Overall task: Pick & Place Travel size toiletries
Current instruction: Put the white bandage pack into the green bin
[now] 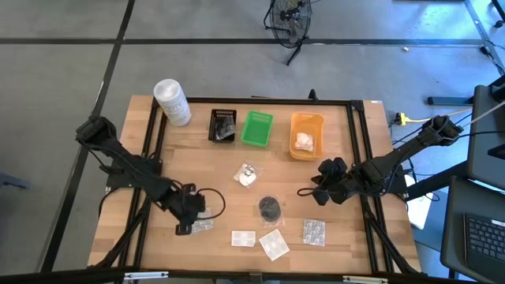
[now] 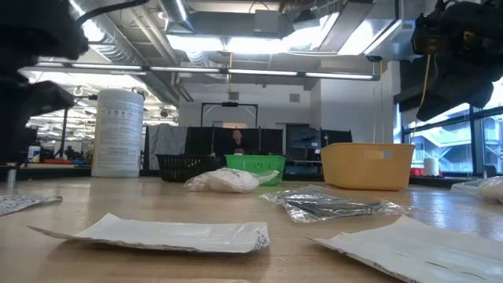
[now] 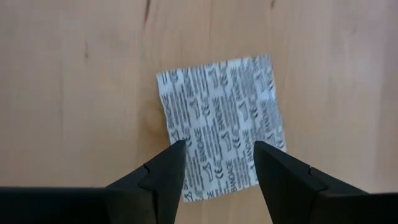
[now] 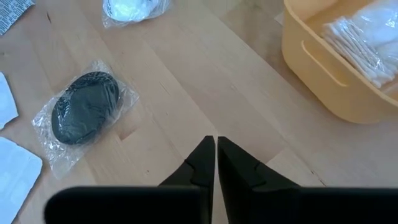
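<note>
Near the tabletop's (image 1: 158, 158) front-left corner, the left claw (image 3: 216, 163) hangs with fingers apart, straddling a flat printed sachet (image 3: 219, 124), seemingly lined up to pinch it. The sachet is silvery-white, square, covered in small grey lettering, lying flat. The right claw (image 4: 215, 163), fingers together, waits near the right edge, holding nothing.

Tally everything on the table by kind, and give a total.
Trays: 3 (black, green, orange)
White tub: 1
Loose flat packets: 4
Black pad: 1
Loose white bundle: 1
Bagged items inside trays: at least 2
Total: 12
</note>
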Robot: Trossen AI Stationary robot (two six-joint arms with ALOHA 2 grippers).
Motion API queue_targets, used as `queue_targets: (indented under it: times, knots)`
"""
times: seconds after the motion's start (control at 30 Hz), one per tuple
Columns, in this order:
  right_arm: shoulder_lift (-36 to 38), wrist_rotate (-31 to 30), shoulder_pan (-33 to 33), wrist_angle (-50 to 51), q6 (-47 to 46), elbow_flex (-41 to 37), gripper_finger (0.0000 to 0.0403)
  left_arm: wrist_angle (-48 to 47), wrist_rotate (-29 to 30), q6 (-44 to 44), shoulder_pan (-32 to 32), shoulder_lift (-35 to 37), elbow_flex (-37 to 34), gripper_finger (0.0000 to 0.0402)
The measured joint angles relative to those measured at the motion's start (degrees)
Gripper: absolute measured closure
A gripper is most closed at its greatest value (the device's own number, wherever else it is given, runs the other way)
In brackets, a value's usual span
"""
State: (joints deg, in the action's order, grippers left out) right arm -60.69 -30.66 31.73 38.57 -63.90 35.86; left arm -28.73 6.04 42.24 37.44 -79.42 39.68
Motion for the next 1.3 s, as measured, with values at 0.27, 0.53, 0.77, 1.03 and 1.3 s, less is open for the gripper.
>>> queue_targets:
  times: [0.27,0.53,0.77,1.03,1.3]
  knots:
    - [0.0,0.0,0.0,-0.6,0.0,0.0,0.0381,0.1,0.9,4.0,1.1,-4.4,0.0,0.0217]
    - [0.0,0.0,0.0,-1.5,0.2,0.0,0.0399,0.7,1.6,6.7,1.1,-7.9,0.2,0.0217]
    - [0.0,0.0,0.0,-1.7,0.2,0.0,0.0378,-0.1,3.6,12.5,1.2,-9.6,0.3,0.0219]
    - [0.0,0.0,0.0,-1.7,0.2,0.0,0.0393,-1.6,4.9,13.1,1.2,-9.8,0.2,0.0282]
    - [0.0,0.0,0.0,-1.7,0.2,0.0,0.0386,-1.8,5.9,11.4,1.2,-9.8,0.2,0.034]
